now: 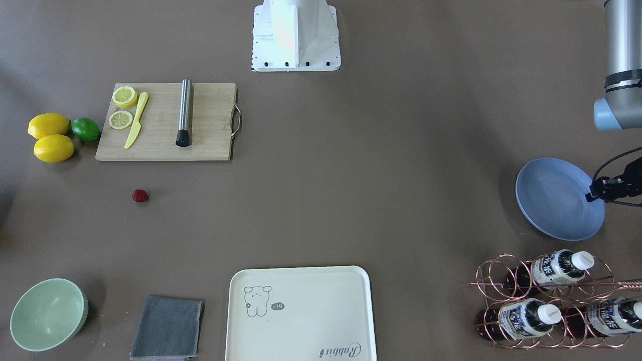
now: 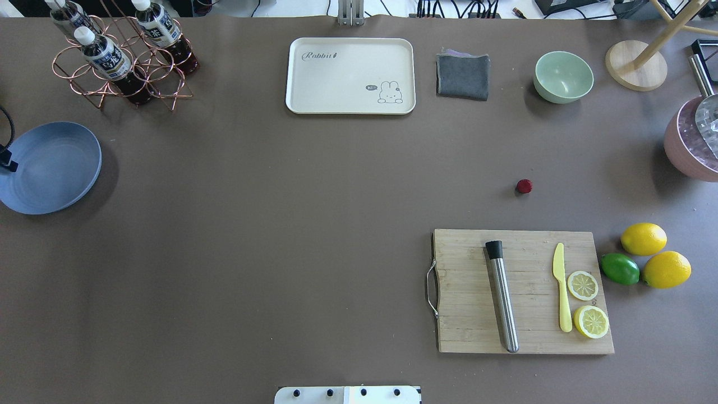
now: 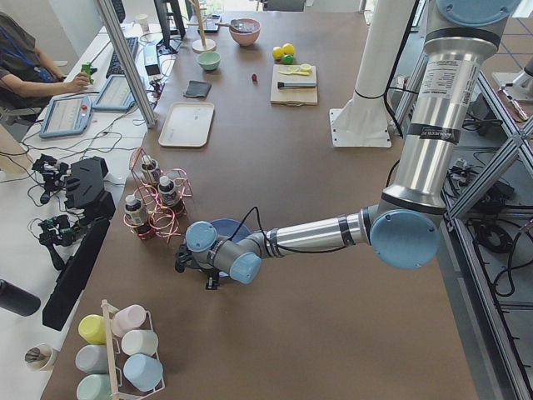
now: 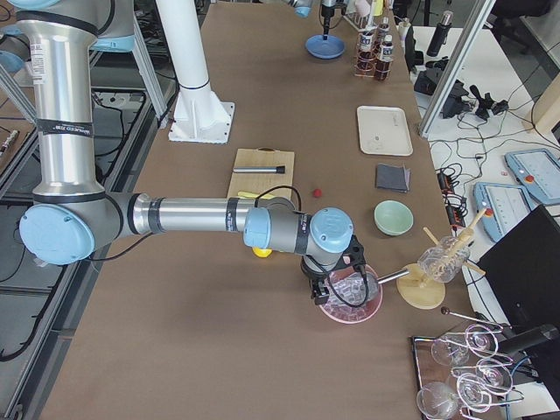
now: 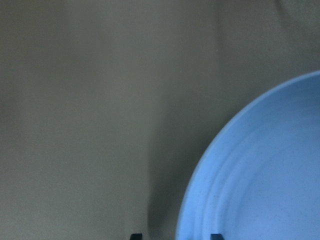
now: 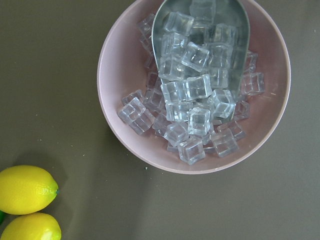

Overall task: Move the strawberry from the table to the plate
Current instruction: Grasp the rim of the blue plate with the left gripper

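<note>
The small dark red strawberry [image 2: 524,186] lies alone on the brown table [image 2: 280,224], just beyond the cutting board, and also shows in the front view [image 1: 140,196]. The blue plate [image 2: 47,167] rests far off at the table's left end. My left gripper [image 5: 176,236] hangs over the plate's [image 5: 260,170] rim; two fingertips [image 5: 136,236] stand apart with the rim between them. My right gripper [image 4: 325,289] hovers above a pink bowl of ice cubes [image 6: 195,85] at the right end, well away from the strawberry. It is open.
A wooden cutting board [image 2: 521,292] carries a metal rod, a yellow knife and lemon slices. Two lemons [image 2: 656,255] and a lime sit beside it. Along the far edge stand a bottle rack [image 2: 120,56], a cream tray [image 2: 350,76], a grey cloth [image 2: 463,77] and a green bowl [image 2: 563,77].
</note>
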Controlling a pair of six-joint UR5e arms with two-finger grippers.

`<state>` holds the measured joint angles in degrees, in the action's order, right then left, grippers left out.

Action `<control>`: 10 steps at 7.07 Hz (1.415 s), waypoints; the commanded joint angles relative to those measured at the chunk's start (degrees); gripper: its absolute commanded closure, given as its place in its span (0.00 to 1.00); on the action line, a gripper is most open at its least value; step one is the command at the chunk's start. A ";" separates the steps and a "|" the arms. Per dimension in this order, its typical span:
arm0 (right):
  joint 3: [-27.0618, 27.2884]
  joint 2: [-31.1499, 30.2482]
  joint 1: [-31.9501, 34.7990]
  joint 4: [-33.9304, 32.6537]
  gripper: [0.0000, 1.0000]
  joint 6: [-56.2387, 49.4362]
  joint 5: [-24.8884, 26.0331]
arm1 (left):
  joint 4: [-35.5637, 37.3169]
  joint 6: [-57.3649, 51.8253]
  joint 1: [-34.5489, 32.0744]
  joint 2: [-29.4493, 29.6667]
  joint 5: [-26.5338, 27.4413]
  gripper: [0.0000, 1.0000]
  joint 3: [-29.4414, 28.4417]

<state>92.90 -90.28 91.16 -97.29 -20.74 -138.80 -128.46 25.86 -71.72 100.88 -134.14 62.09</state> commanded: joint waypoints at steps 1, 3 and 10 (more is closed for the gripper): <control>0.61 -0.07 -0.02 -0.09 0.00 0.00 -0.15 | -0.03 0.59 0.00 0.02 0.02 1.00 0.04; 3.24 -0.34 -0.02 -0.09 0.00 1.39 -0.07 | 0.05 3.92 0.00 0.46 -0.42 1.00 1.00; 10.64 4.85 -18.17 11.28 0.00 36.32 -0.77 | 0.67 46.21 10.33 -1.65 -8.18 1.00 32.95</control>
<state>103.74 -86.27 77.64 -91.53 7.61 -139.89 -127.85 61.32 -66.55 99.17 -144.18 88.24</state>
